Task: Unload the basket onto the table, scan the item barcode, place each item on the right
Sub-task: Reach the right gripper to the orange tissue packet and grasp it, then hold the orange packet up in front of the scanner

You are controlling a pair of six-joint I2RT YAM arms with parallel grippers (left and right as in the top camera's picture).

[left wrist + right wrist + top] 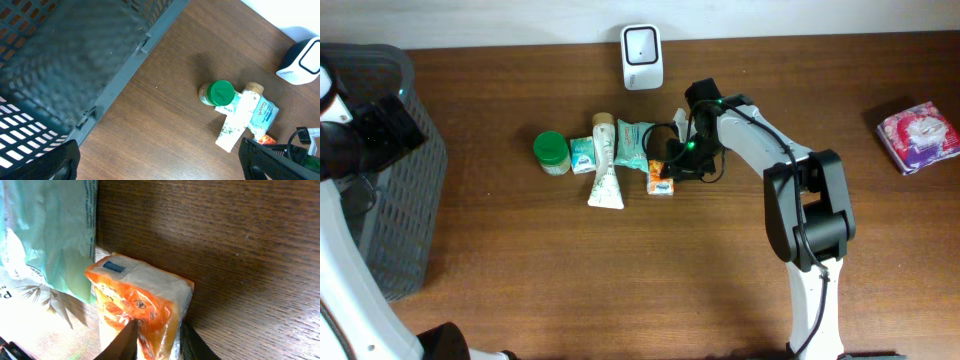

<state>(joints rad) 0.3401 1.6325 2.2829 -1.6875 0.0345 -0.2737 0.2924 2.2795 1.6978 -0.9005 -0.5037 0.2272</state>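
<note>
my right gripper (pixel 157 347) was pinched across the near end of the orange packet (pixel 142 297), which lay flat on the table (pixel 240 240) beside the teal pouch (pixel 45 230), its long axis pointing straight away from my fingers. my left gripper (pixel 160 165) hung wide open, well apart.

An orange packet (pixel 142 297) lies on the dark wooden counter (pixel 240 240), its near end pinched between the two dark fingers of the end effector (pixel 157 330) — a pale green pouch (pixel 45 235) just beside it on the left.
</note>
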